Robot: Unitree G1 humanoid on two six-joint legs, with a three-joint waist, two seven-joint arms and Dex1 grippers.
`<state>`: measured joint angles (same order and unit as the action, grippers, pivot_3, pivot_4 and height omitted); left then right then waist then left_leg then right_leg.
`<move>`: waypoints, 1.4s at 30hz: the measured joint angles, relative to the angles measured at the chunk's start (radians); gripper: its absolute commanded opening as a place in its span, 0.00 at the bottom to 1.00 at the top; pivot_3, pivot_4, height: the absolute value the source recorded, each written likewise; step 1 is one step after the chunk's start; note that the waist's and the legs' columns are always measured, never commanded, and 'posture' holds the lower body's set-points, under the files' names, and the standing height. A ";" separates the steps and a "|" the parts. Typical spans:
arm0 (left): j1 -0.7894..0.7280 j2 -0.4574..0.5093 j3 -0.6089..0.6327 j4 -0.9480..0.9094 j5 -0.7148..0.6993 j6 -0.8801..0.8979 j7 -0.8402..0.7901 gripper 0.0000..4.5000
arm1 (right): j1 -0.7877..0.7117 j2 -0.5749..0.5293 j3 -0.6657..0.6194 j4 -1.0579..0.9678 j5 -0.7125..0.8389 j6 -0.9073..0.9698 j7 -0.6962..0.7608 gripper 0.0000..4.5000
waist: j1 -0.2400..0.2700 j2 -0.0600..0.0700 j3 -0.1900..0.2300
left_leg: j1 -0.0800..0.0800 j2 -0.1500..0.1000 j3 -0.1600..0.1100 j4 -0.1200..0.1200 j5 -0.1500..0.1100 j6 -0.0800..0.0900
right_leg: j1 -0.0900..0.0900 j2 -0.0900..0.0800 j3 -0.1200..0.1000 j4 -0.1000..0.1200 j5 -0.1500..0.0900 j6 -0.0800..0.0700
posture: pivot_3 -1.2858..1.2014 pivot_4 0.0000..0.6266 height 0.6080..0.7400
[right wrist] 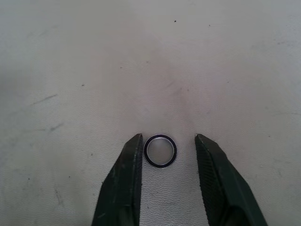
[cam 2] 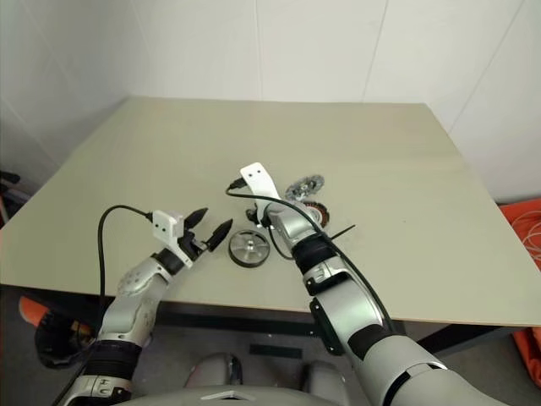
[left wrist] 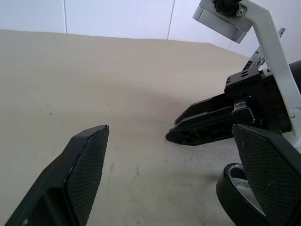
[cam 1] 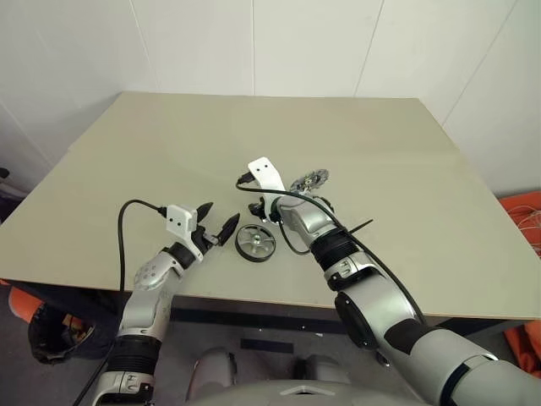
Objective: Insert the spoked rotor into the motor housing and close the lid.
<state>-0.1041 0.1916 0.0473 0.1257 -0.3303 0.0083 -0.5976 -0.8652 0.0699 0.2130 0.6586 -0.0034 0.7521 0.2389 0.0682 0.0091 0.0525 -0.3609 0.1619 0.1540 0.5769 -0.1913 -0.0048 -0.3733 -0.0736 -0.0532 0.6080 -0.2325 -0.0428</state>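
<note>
I see a beige table (cam 1: 169, 161) against white wall panels (cam 1: 254, 42). Near its front edge lies the spoked rotor (cam 1: 255, 242); left gripper (cam 1: 218, 222) spread, right gripper (right wrist: 164, 155) parted around a thin ring (right wrist: 160, 150).

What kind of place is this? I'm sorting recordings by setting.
Probably a robotics lab or test room: a plain beige table against bare white walls, loose motor parts such as the spoked rotor laid out on it, and orange gear beside the table.

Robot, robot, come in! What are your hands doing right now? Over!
Left gripper open, empty, beside the rotor. Right gripper down on the table, fingers either side of a tiny ring, not gripping. Housing and lid behind the right arm.
</note>
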 measured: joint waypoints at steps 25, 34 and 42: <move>0.009 0.004 0.002 -0.027 -0.002 0.032 0.001 1.00 | 0.082 -0.045 0.015 -0.590 0.209 0.304 0.273 0.12 | 0.002 0.000 0.000 | -0.002 0.000 0.000 0.000 0.000 0.000 | -0.002 0.000 0.000 0.000 0.000 0.000 | 0.52 0.00 1.00; 0.008 0.006 0.005 -0.030 -0.003 0.043 0.001 1.00 | 0.156 -0.249 -0.149 -0.941 0.416 0.454 0.357 0.12 | 0.018 -0.001 0.000 | -0.002 0.000 -0.001 0.000 0.000 0.000 | 0.000 0.000 0.000 -0.001 0.000 0.001 | 0.52 0.00 1.00; 0.004 0.009 0.010 -0.033 -0.004 0.055 0.001 1.00 | 0.455 -0.583 -0.231 -1.162 0.522 0.560 0.416 0.12 | 0.034 -0.001 0.001 | 0.005 0.000 0.000 0.000 0.000 0.000 | 0.006 0.000 0.000 -0.002 -0.004 0.008 | 0.52 0.00 1.00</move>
<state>-0.1005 0.2003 0.0568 0.0922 -0.3339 0.0633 -0.5967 -0.4104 -0.5128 -0.0179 -0.5033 0.5191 1.3117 0.6547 0.1019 0.0083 0.0532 -0.3557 0.1622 0.1538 0.5768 -0.1912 -0.0049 -0.3675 -0.0734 -0.0534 0.6064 -0.2368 -0.0352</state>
